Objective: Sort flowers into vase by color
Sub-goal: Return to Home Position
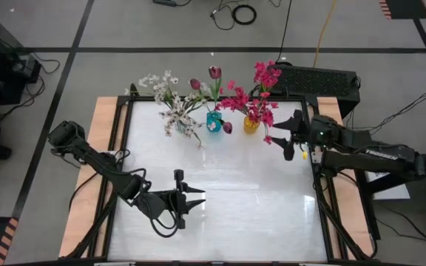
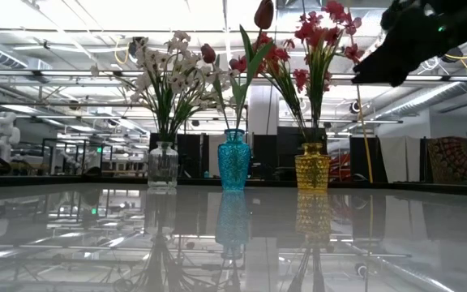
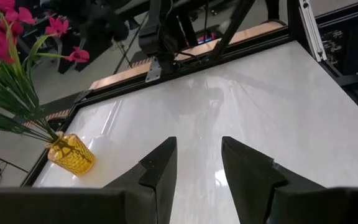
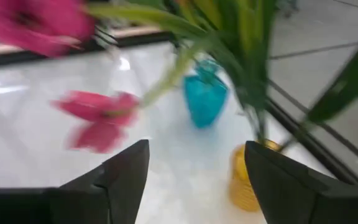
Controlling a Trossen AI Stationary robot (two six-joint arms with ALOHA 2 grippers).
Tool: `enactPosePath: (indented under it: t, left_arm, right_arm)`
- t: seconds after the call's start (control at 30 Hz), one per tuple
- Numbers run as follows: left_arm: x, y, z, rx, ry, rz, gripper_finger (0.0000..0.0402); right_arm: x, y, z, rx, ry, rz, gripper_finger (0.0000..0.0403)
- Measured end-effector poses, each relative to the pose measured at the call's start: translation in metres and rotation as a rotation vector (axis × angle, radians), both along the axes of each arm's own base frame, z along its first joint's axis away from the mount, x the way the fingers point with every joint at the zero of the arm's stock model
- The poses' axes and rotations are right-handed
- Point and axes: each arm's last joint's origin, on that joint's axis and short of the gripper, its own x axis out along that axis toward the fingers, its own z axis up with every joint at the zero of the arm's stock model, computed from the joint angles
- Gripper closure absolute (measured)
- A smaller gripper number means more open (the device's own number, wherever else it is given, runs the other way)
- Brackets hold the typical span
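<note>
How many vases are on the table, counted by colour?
clear vase: 1
teal vase: 1
yellow vase: 1
Total: 3

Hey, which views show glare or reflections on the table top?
Low view: the glossy table mirrors the clear vase, blue vase and yellow vase, plus ceiling lights. Left wrist view: bright glare patches past the open left gripper. High view: only a soft sheen.
</note>
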Motion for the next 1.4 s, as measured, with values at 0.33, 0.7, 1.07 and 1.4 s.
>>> enactPosePath:
  t: [0.33,0.7,1.07,1.4]
  left_arm:
    - [-0.011,0.004,0.019,-0.128,-0.063,0.017,0.0268]
    - [-0.017,0.001,0.025,-0.137,-0.077,0.004,0.0268]
    - [-0.044,0.012,0.053,-0.111,-0.173,0.026,0.0343]
    - [-0.062,0.043,0.026,-0.155,-0.252,0.017,0.0394]
  right_arm:
    - [-0.017,0.03,0.019,0.019,-0.198,0.213,0.0206]
    - [-0.022,0.046,0.044,-0.04,-0.442,0.284,0.0362]
    - [-0.006,0.066,0.038,-0.137,-0.369,0.356,0.0401]
    - [-0.007,0.073,0.022,-0.135,-0.246,0.432,0.0402]
